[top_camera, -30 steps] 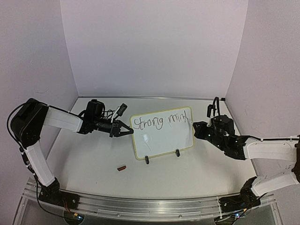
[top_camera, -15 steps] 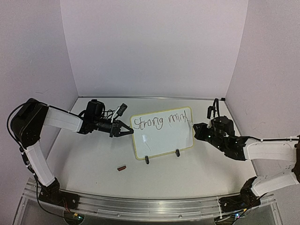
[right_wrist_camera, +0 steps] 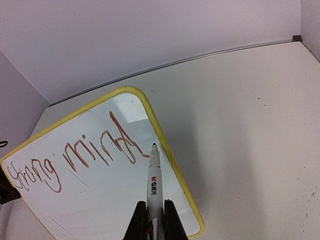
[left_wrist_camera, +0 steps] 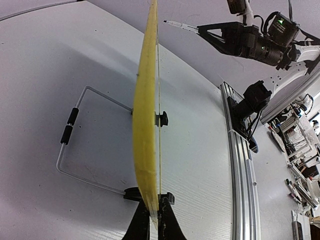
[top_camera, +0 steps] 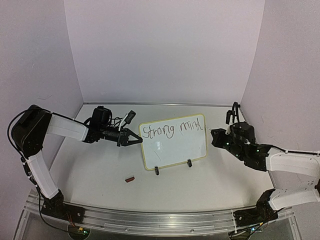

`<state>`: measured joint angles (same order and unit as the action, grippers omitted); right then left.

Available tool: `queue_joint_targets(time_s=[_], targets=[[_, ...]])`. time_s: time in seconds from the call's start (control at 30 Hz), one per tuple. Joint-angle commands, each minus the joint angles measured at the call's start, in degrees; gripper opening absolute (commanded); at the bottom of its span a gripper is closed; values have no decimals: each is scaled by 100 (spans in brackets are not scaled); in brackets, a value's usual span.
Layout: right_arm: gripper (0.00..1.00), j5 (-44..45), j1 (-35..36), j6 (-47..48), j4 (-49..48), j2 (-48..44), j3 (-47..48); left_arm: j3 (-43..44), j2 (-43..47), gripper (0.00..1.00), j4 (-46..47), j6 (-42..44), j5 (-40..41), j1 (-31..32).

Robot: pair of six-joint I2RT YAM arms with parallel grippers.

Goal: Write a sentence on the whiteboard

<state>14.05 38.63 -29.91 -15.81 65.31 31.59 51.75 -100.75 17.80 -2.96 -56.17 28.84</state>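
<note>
Leftward is the direction that counts. The whiteboard (top_camera: 172, 145) stands near the middle of the table (top_camera: 100, 165), propped on its wire stand (left_wrist_camera: 65, 134), and it lies to the left of the right jaws. Those jaws are closed tight on a white marker (right_wrist_camera: 153, 187). The marker's long axis points at the board's right rim, with its tip just beside the tail of the last letter. From the left wrist view the tip seems to sit slightly off the face rather than on it, though the gap is too slim to be sure. The sentence (top_camera: 172, 130) so far reads "Strong mind" along the top of the board, and the lower half is blank. A second line would likely start low on the left of the face, the side farthest from the marker. The right arm (top_camera: 280, 161) would then have to carry the tip across and down while meeting the tilted face squarely. The left arm (top_camera: 65, 127) is nearer that spot but holds no pen; the left jaws are shut on the board's left edge, bracing it. The face is glossy and shows glare, so a firm press might rock it back on the stand. A small red cap (top_camera: 130, 178) lies toward the table's near edge, left of the board's feet and apart from it. The right arm works close to the table's right edge and the wall there.
</note>
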Motion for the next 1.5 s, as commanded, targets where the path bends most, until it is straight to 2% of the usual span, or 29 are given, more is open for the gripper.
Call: queue_joint_targets(time_s=[0.0,0.3,1.17,1.47], targets=[[0,175,-22,64,85,-269,109,20,-15,0,-381,270,234,84],[0,62,-18,-89,3,-113,-73,28,-24,0,-386,278,234,85],[0,22,-22,70,-191,411,182,27,-22,0,-400,279,225,88],[0,71,-22,-15,-155,320,88,28,-22,0,-401,286,228,86]])
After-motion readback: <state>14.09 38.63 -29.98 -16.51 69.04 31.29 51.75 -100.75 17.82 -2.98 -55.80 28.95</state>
